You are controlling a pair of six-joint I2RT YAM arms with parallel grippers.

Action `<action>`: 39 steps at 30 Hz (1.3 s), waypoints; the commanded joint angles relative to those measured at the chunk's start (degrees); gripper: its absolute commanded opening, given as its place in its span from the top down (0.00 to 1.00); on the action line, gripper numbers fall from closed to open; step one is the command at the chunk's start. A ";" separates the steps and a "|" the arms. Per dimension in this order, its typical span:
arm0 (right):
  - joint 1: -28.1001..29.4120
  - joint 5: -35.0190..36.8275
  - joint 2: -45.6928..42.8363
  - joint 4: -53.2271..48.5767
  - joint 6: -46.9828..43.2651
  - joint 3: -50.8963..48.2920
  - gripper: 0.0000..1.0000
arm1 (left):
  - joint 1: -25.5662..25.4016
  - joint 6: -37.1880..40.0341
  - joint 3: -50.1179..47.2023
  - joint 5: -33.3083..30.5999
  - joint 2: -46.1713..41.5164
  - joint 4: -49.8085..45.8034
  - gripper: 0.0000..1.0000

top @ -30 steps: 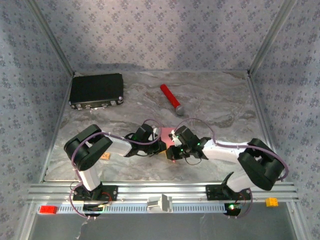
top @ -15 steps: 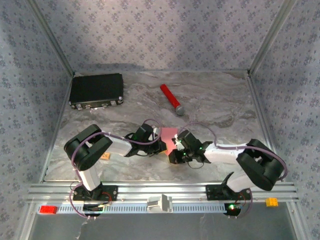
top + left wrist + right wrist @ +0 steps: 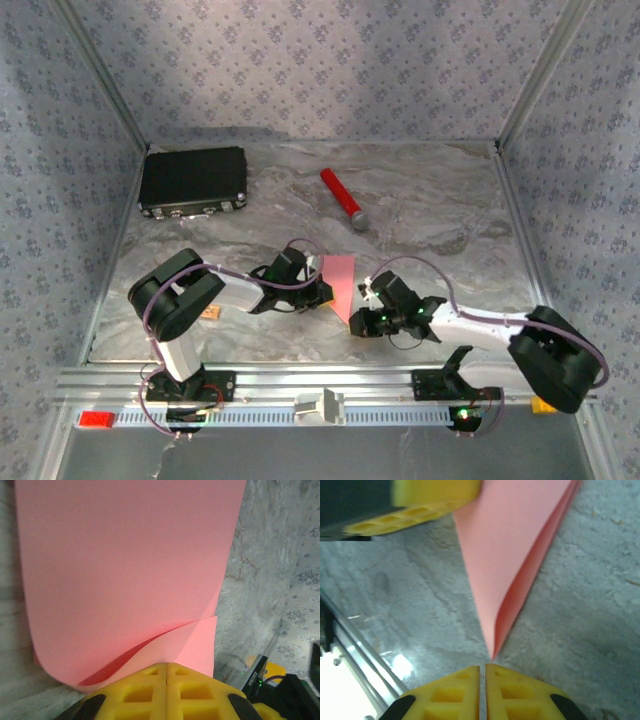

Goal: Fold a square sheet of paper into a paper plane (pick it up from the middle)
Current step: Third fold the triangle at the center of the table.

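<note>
1. The sheet of paper (image 3: 340, 282) lies on the table (image 3: 440, 220) between the two arms, towards the near edge. It is already doubled over into a long triangle whose sharp point faces the arms' bases.
2. The left pincer (image 3: 319, 292) is closed tight on the sheet's left side. In the left wrist view its yellow fingers (image 3: 135, 687) meet with no gap, and the pink layers run right up to them, one flap curling loosely over the other.
3. The right pincer (image 3: 364, 321) is narrow, all but closed, and holds nothing. In the right wrist view it sits low over the table just short of the paper's point, not touching it.
4. By my reading, the step in hand is an early fold that is laid over but not yet pressed. The doubled edge near the point is rounded and gapes a little, and no slim dart shape exists yet.
5. The next move likely calls for the empty right pincer to come onto that rounded edge and press along it from the point upward, while the left one anchors the sheet.
6. The press should be light and go straight down. A sideways shove at the thin tip could slide or crumple the paper.
</note>
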 commanded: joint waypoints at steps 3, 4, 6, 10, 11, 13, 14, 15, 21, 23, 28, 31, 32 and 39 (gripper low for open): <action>-1.54 -0.35 -5.33 -4.77 0.77 4.71 0.87 | -0.18 1.09 0.17 -1.61 1.88 -2.50 1.00; -2.11 -0.59 -4.64 -4.82 0.62 5.78 0.87 | -0.24 1.15 0.21 -1.61 1.86 -2.51 1.00; -2.59 -1.12 -1.81 -3.85 0.06 8.04 0.87 | -0.23 1.14 0.18 -1.62 1.94 -2.44 1.00; -2.25 -1.42 6.69 -2.27 -0.25 12.79 0.87 | -0.23 1.14 0.35 -1.55 2.10 -2.25 1.00; -2.25 -1.28 9.03 -2.55 -0.21 13.78 0.88 | -0.26 1.17 0.36 -1.43 2.13 -2.36 1.00; -2.16 -1.36 12.56 -2.35 -0.08 15.24 0.88 | -0.32 1.26 0.45 -1.34 2.21 -2.23 1.00; -1.97 -1.32 13.91 -1.72 0.13 15.48 0.88 | -0.32 1.22 0.44 -1.26 2.30 -2.22 1.00; -1.79 -1.00 15.11 -1.31 0.44 15.67 0.88 | -0.28 1.22 0.47 -1.30 2.26 -2.16 1.00; -2.13 -0.02 19.67 -1.32 0.91 13.49 0.89 | -0.28 1.24 0.66 -0.99 2.30 -1.87 1.00; -2.59 -0.73 19.79 -0.03 1.55 11.17 0.89 | -0.26 1.27 0.65 -0.93 2.13 -1.83 1.00; -3.10 -1.64 18.76 2.40 3.34 6.10 0.91 | -0.27 2.03 2.55 0.41 1.22 -1.54 0.97; -3.77 -1.75 18.63 2.56 3.20 5.59 0.92 | -0.58 2.74 4.22 -0.58 -1.01 -3.67 0.92; -3.97 -1.80 18.61 2.55 3.10 5.79 0.93 | -0.66 3.22 4.58 -0.97 -1.95 -4.91 0.90; -4.50 -2.06 19.02 2.65 2.95 6.73 0.94 | -1.03 3.65 3.78 -3.41 -5.99 -10.35 0.95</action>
